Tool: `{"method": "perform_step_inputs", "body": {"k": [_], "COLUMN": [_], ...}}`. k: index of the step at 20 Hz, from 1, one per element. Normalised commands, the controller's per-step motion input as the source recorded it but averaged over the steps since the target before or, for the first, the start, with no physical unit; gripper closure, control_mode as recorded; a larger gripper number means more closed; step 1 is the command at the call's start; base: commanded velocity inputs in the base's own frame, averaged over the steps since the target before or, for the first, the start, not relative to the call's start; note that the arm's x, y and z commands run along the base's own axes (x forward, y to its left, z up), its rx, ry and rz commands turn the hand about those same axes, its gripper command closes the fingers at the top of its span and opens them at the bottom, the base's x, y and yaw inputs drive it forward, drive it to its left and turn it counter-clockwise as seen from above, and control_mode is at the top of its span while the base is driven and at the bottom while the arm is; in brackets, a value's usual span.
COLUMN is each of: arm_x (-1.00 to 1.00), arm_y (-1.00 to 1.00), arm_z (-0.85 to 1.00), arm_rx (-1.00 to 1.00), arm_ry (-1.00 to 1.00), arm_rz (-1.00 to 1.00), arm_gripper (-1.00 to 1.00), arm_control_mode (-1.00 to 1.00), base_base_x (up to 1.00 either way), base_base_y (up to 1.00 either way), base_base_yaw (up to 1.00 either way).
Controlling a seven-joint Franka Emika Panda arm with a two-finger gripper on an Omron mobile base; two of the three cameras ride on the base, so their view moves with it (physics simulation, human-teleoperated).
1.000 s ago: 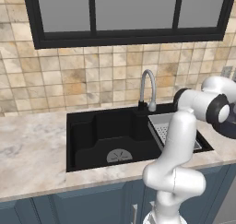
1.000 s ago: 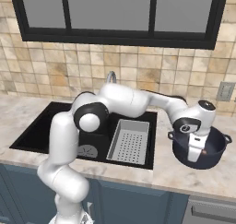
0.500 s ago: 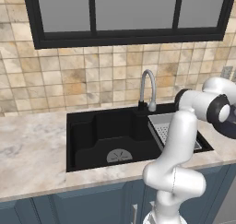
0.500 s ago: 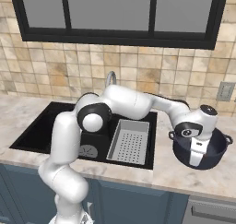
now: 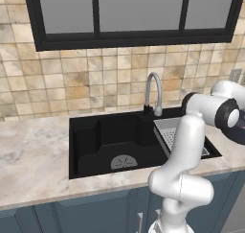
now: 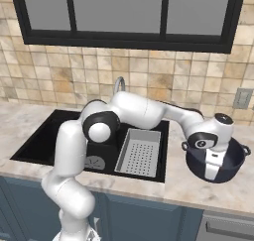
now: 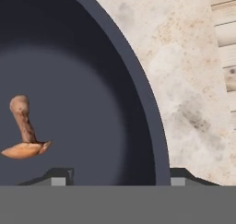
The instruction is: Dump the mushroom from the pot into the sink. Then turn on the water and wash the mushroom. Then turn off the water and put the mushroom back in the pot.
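Observation:
The dark navy-grey pot (image 6: 234,157) stands on the counter right of the sink (image 6: 42,141), and its curved wall (image 7: 138,94) runs through the hand view. Inside it the orange-brown mushroom (image 7: 24,134) lies on the bottom, stem pointing up in the hand view. My gripper (image 6: 212,174) hangs at the pot's near rim, pointing down. In the hand view the gripper (image 7: 117,179) is open, one fingertip over the pot's inside and the other over the counter, so the rim passes between them. The black sink (image 5: 110,141) shows its round grey drain.
A grey perforated strainer tray (image 6: 139,153) fills the sink's right part, next to the pot. The curved faucet (image 5: 152,90) stands behind the basin. The marble counter (image 7: 193,80) extends right of the pot, and a wall outlet (image 6: 240,98) sits above it.
The hand has sunk lower and slightly right, down to the pot's near rim. The pot has stayed in place.

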Motion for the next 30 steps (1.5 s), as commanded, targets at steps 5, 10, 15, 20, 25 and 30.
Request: {"method": "perform_step_inputs", "body": {"k": [5,10,15,20,25,30], "arm_x": [0.0,0.0,0.0,-0.04,-0.06,-0.04], "arm_y": [0.0,0.0,0.0,0.0,0.04,0.15], "arm_z": [-0.39,-0.32,-0.08,0.16,0.32,0.43], "arm_rx": [-0.01,0.0,0.0,0.01,0.0,0.0], "arm_ry": [0.03,0.02,-0.03,-0.12,-0.16,-0.16], "arm_rz": [0.0,0.0,0.0,0.0,0.0,0.0], "arm_gripper": [1.0,1.0,1.0,1.0,1.0,1.0], "arm_control_mode": [-1.0,-1.0,-1.0,-1.0,-1.0,-1.0], "base_base_x": [0.0,0.0,0.0,0.0,0.0,0.0], "base_base_y": [0.0,0.0,0.0,0.0,0.0,0.0], "base_base_yaw": [0.0,0.0,0.0,0.0,0.0,0.0]}}
